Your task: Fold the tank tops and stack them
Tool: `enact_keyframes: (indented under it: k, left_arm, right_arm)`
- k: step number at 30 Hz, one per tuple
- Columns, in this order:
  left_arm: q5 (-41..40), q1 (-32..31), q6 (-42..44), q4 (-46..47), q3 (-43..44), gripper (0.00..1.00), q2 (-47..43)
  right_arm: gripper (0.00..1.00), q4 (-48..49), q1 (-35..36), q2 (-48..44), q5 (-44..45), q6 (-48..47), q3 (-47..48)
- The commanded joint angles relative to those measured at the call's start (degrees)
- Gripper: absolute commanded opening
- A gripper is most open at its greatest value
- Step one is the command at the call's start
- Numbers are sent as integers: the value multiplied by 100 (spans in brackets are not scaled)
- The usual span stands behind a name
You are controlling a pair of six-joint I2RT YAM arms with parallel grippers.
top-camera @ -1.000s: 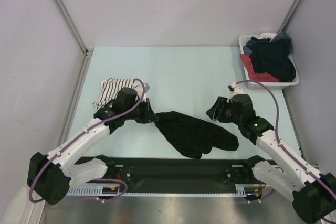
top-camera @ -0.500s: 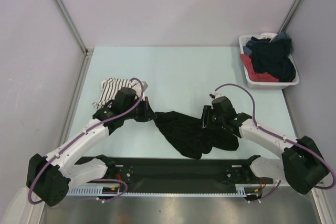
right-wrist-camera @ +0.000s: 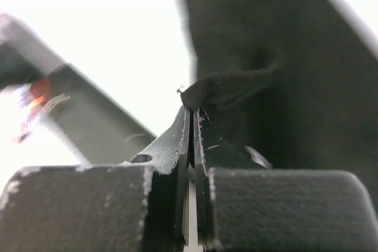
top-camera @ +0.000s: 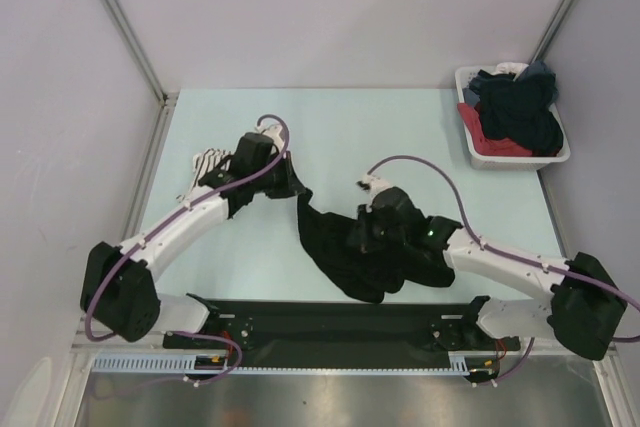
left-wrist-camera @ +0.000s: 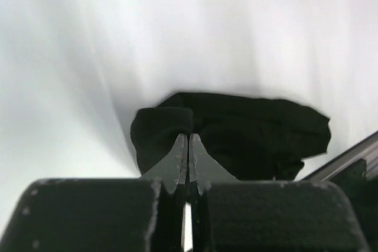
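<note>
The black tank top (top-camera: 325, 242) lies crumpled on the pale table, its upper left corner pulled up toward my left gripper (top-camera: 295, 190). That gripper (left-wrist-camera: 188, 137) is shut on the corner, and the rest of the black tank top (left-wrist-camera: 260, 128) spreads beyond it. My right gripper (top-camera: 357, 239) sits over the garment's middle. In the right wrist view the gripper (right-wrist-camera: 192, 109) is shut on a pinched fold of the black tank top (right-wrist-camera: 283, 57). The striped tank top (top-camera: 205, 162) lies at the left, mostly hidden behind my left arm.
A white basket (top-camera: 468, 137) heaped with dark and red clothes stands at the back right. A black rail (top-camera: 330, 322) runs along the near edge between the arm bases. Grey walls enclose the table on the left, back and right.
My right gripper swung left onto the black tank top and shut on a fold. My left gripper moved back and slightly right, dragging the garment's corner with it.
</note>
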Motion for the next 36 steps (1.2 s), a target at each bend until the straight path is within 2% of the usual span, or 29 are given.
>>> enact_keyframes:
  k: [1,2,3,4,6,7,9,12,14,18,21,26,29,31,36]
  left_arm:
    - [247,264,80,153,837,0,433]
    - [326,378,89,118,961,0,513]
    - [405,414,97,91,1076,0,653]
    - [484,440,115,47,1268,0,698]
    - [678,449,185,3,1393,0,751]
    - [687,449,194,-23,1437,0,734]
    - [705,449,220,-24,1394,0,629]
    - [600,449,256,-15,1183,0,374]
    - [495,458,273,-6,1016,0,224]
    - [205,449,291,-41,831,0,-153]
    - [46,449,273,-32,743,1,-330]
    - [-271,511,203,-111,769,0,-321]
    - [-183,625,115,-24,778,0,-243]
    - [-183,643,98,20,813,0,-216]
    - [-78,652,98,38,910,0,-14]
  right_arm:
    - [0,799,1317,-294,-659,-395,691]
    - [0,880,1643,-198,-818,-527,928]
    - [1,880,2333,-75,-933,-772,1113]
    - [10,567,2558,283,-943,-905,1297]
    - [56,109,2814,566,-655,-967,1782]
    - [61,-67,2763,629,-209,-872,1783]
    - [66,-43,2483,463,-247,-757,1504]
    - [66,168,1569,-90,-573,-449,959]
    - [64,-50,1017,-319,-451,-335,834]
    - [58,-893,223,-557,487,-159,719]
    - [56,-1360,-303,-619,840,25,518]
    - [54,-1440,-805,-996,1210,456,-201]
    - [54,-1212,-1104,-1189,913,527,-501]
    - [59,-1063,-1219,-1182,675,501,-678]
    - [61,-843,-1219,-778,570,430,-819]
